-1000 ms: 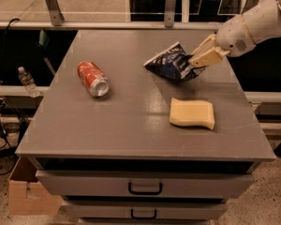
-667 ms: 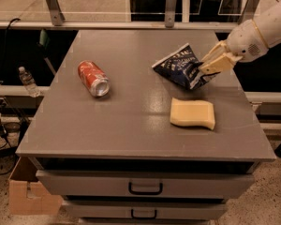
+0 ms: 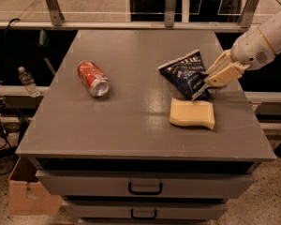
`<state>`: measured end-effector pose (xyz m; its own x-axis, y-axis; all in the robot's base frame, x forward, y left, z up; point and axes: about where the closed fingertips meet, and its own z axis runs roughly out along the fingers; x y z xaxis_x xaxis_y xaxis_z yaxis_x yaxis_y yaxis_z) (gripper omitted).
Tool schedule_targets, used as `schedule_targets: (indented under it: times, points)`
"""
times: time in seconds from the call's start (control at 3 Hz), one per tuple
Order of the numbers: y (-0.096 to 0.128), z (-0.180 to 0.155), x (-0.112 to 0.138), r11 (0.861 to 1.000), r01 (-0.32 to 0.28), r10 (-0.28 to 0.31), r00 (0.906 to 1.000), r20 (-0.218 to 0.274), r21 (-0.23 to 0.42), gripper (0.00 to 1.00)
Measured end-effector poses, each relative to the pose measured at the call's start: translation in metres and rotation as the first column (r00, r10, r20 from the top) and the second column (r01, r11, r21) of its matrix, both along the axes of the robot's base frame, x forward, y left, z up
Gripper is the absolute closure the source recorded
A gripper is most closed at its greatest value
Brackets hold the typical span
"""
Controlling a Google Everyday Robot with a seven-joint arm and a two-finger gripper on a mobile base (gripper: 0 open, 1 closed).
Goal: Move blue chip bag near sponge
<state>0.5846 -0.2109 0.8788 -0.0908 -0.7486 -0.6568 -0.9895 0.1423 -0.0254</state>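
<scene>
The hand [image 3: 208, 82] is letting go of the blue chip bag [image 3: 183, 71] just behind the sponge [image 3: 193, 114] on the grey table [image 3: 131, 121].

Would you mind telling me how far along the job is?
Mostly done: the bag sits just behind the sponge, lower corner close to it. In hand: the gripper, at the bag's right edge, is letting it go. Left: finish letting go and back away.

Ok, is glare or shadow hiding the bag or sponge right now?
Camera view: no. Dim warm light, a soft sheen on the table left of the sponge; the blue chip bag is dark yet its white lettering shows; the gripper, opening at its right edge, is evenly lit; the red can glints at its end.
</scene>
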Motion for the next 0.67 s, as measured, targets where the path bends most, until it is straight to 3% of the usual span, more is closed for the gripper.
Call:
schedule_targets:
  times: [0.33,0.67]
  points:
    - [0.0023,-0.0007,0.0042,1.000,0.005,-0.005,1.0000,0.008,0.004,0.08]
    - [0.0038,-0.0011,0.0078,1.000,0.009,-0.009,0.9999,0.014,0.011,0.00]
